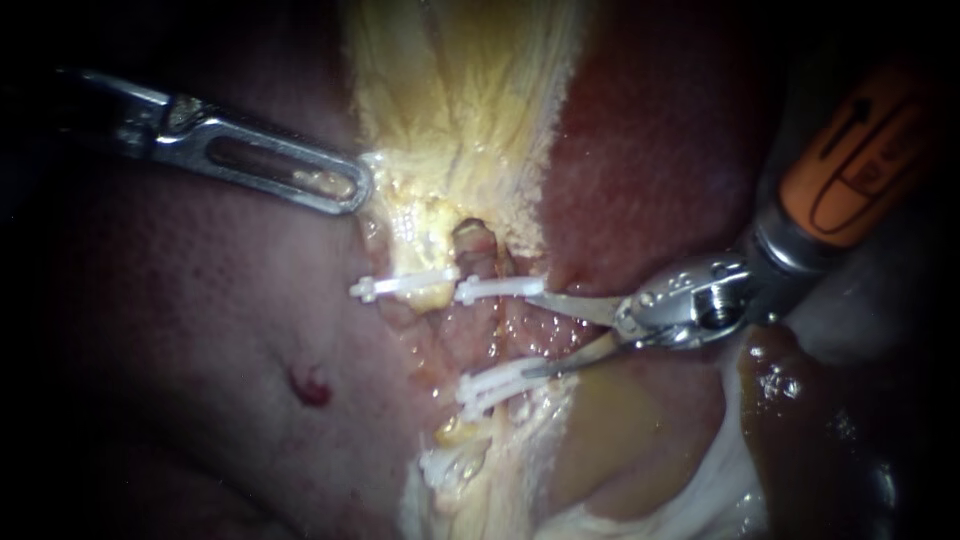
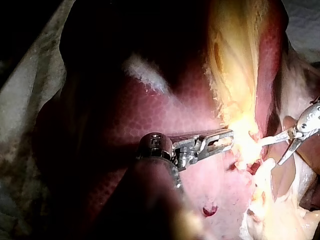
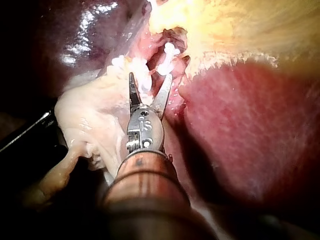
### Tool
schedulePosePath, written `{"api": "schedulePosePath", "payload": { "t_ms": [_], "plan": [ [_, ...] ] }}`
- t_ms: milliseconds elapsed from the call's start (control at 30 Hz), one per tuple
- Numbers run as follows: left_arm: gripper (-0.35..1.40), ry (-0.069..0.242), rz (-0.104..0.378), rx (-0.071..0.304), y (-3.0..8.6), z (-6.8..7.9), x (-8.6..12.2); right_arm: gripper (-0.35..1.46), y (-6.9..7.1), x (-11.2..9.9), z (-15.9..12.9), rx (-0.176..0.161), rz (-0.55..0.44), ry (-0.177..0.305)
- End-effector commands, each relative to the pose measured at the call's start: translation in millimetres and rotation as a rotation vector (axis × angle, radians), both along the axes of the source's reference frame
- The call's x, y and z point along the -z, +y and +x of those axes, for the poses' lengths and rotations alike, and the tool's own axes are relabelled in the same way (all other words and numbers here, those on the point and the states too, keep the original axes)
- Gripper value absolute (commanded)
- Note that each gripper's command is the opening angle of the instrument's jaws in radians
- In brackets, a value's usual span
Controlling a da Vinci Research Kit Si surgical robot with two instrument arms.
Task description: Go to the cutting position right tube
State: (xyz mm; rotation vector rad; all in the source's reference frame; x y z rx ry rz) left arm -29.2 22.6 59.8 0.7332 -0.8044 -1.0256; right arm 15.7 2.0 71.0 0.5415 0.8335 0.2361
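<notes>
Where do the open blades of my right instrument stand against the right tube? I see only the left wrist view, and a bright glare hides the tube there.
Observer: In the endoscope view the right instrument stands with its thin metal blades open, both tips at the side of the reddish right tube.
Operator: Are clips near the tips?
Observer: Yes. One tip lies at the upper white plastic clip, the other at the lower white clips; bare tube lies between.
Operator: Is there any other clip?
Observer: Yes, a further white clip lies beside the upper one, farther from the blades.
</notes>
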Motion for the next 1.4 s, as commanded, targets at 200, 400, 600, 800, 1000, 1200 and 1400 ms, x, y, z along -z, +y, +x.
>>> {"api": "schedulePosePath", "payload": {
  "t_ms": [200,400,600,800,1000,1200,1400],
  "plan": [
    [-0.35,0.0,-0.001,0.0,0.0,-0.1,-0.1,1.36,-0.1,-1.9,1.7,-0.001,0.024,-0.003],
    [-0.35,0.0,-0.001,0.0,0.0,0.0,-0.2,1.32,-0.1,-3.0,2.7,0.018,0.07,0.037],
    [-0.35,0.0,-0.001,0.0,0.1,0.0,-0.3,1.31,0.5,-3.9,3.5,0.028,0.161,0.177],
    [-0.35,0.0,-0.001,-0.001,0.0,0.1,-0.3,1.31,0.6,-4.4,4.2,0.073,0.295,0.315],
    [-0.35,0.0,-0.001,-0.001,0.0,0.2,-0.3,1.29,-0.1,-3.9,4.9,0.108,0.352,0.396],
    [-0.35,0.0,-0.001,-0.001,0.1,0.2,-0.4,1.29,-1.2,-3.5,6.2,0.135,0.358,0.405],
    [-0.35,0.0,-0.001,-0.001,0.1,0.1,-0.4,1.29,-1.6,-3.7,8.0,0.126,0.357,0.416]
  ]
}}
